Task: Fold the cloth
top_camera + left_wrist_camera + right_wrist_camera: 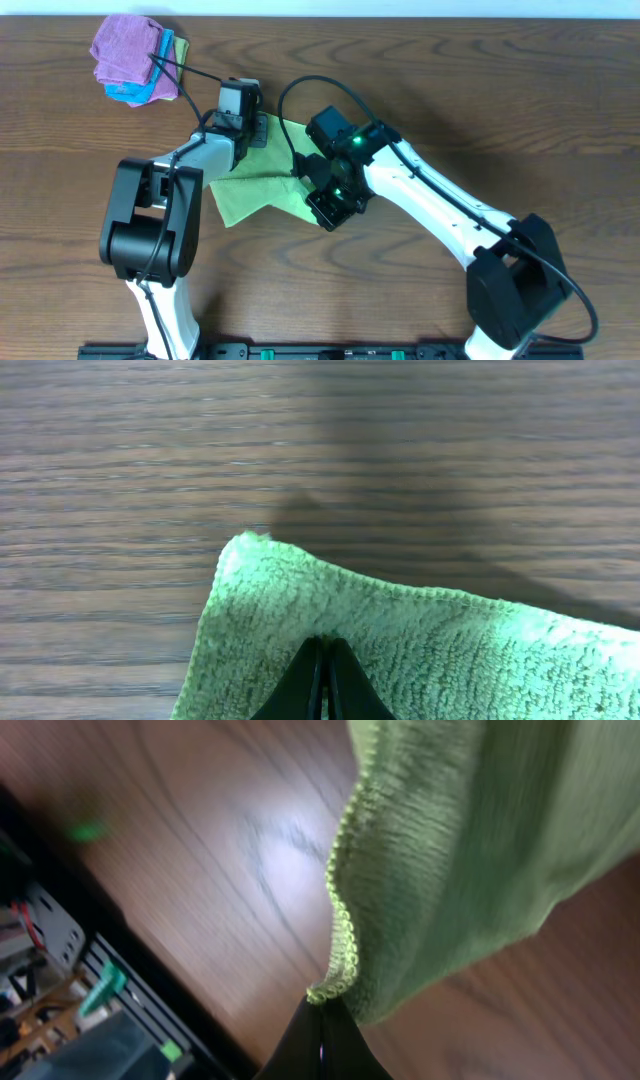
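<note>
And here is the cloth (248, 196), lime green, lying mid-table between the two arms, rumpled, with much of it hidden under the wrists in the overhead view. The left gripper (322, 660) is down at its far side. In the left wrist view the two black fingers are pressed tight together with the terry pile caught between them, just inside a rounded corner, and that corner lies flat on the wooden table (120, 480). Over to the right gripper (322, 1020): its fingers are squeezed together as well, nipping the stitched hem of the cloth, and from that pinch the fabric hangs in a loose fold clear of the table top. From overhead, the right wrist sits over the near right part of the cloth and the left wrist over its far edge, the two close together. A flap of green spreads out to the left of the right gripper, slanting down from it. Away in the far left corner sits a small heap, with a purple cloth (122, 45) on top and a light-blue cloth (150, 92) peeping out beneath it, well apart from the green one
</note>
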